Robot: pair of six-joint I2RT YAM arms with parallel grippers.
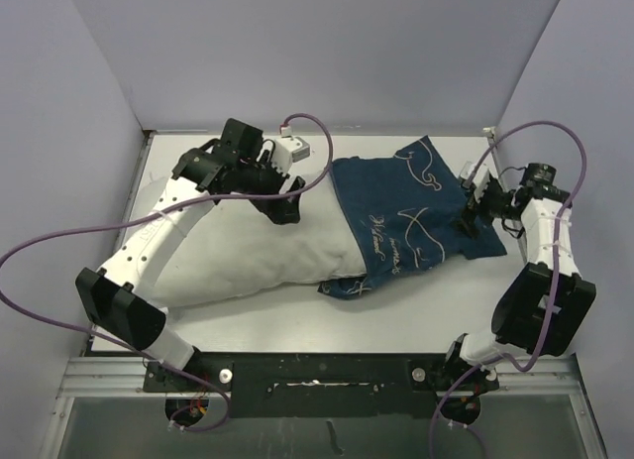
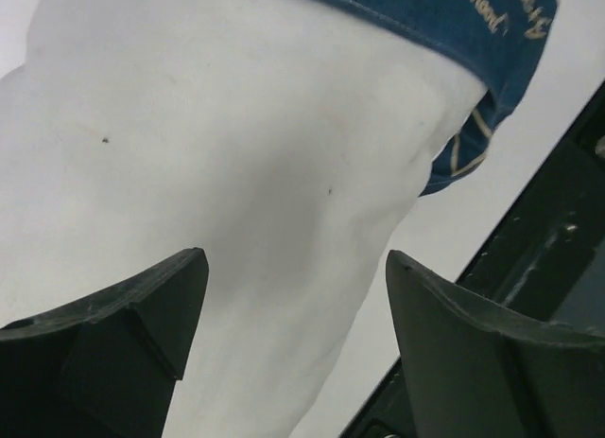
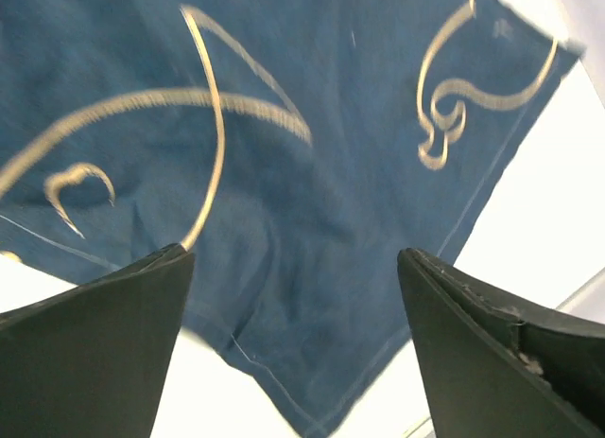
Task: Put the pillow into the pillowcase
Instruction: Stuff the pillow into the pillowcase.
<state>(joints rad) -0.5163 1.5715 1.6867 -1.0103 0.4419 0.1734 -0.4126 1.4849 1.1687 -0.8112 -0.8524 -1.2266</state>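
We're hovering the left gripper (image 2: 295,258), jaws wide and empty, over the pillow (image 1: 248,256) mid-table, likely to push it deeper into the pillowcase (image 1: 416,206) near the far-right corner, the right gripper (image 3: 293,254), even wider, poised to pin the fabric.

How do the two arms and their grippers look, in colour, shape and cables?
Both the left arm and the right arm have white links joined by blocky black joints. A thin purple cable loops loosely beside each arm. The left gripper and the right gripper each have two matte black, wedge-shaped fingers.
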